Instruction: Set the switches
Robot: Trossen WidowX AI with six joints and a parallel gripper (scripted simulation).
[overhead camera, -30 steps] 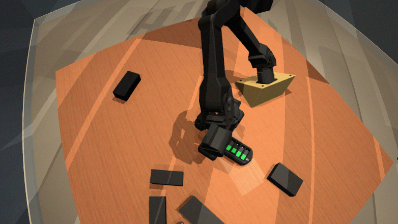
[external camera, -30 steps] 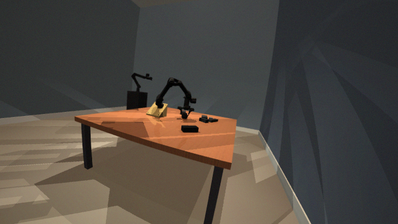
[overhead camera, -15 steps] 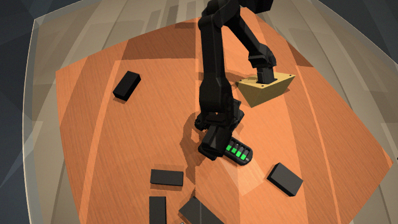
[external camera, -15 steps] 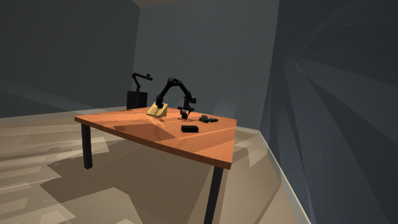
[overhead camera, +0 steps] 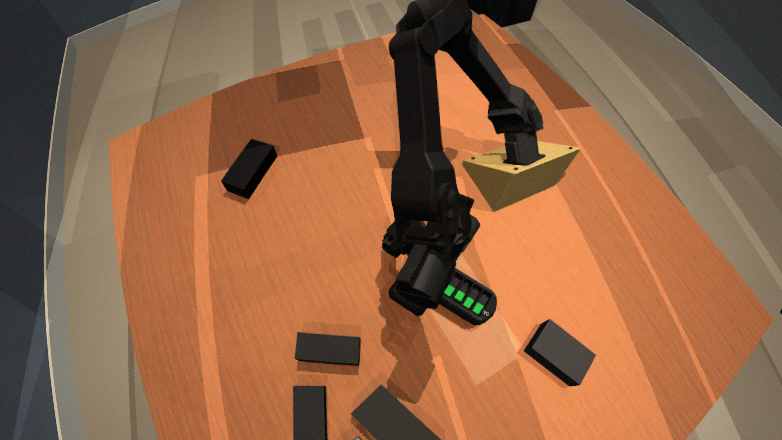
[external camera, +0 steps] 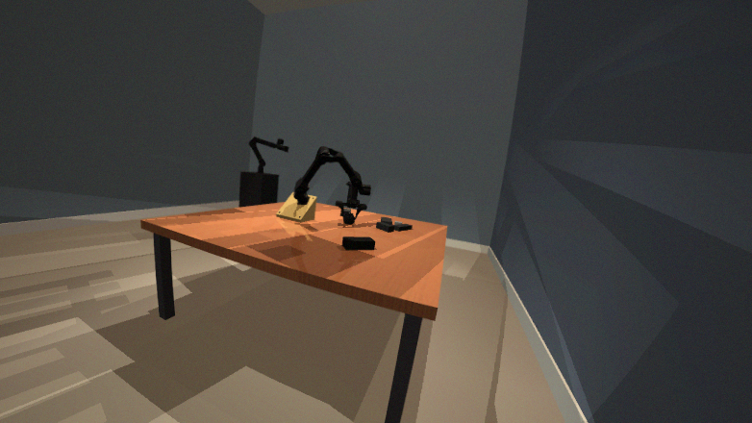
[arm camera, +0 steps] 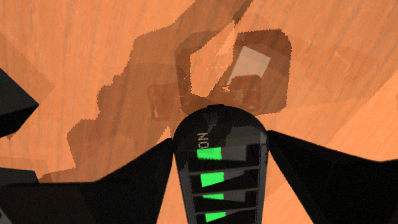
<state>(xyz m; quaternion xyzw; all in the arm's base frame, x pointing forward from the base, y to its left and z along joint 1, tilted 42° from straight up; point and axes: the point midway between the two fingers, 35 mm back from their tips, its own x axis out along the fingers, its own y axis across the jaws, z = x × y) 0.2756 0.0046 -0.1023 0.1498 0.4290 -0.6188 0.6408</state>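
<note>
- Top view: One controller unit (overhead camera: 488, 313) (arm camera: 220, 116), near mid-bench, partly under the gripper (overhead camera: 419, 299) (external camera: 348, 218) (arm camera: 219, 139). Four rocker switches (overhead camera: 468, 301) (arm camera: 212, 179) visible; five loose dark modules (overhead camera: 328, 348) (external camera: 358, 242); one yellow wedge mount (overhead camera: 527, 183) (external camera: 295, 206). Slipping pads could probably twist the unit during a turn-over.
- Exterior view: Two arms, one on a pedestal (external camera: 257, 189). Unit's clearance from bench cannot be told; lowering it tilted might jar rockers.
- Wrist view: Two fingers clamp the unit's long sides. ON label visible; guessed settings would risk errors.
</note>
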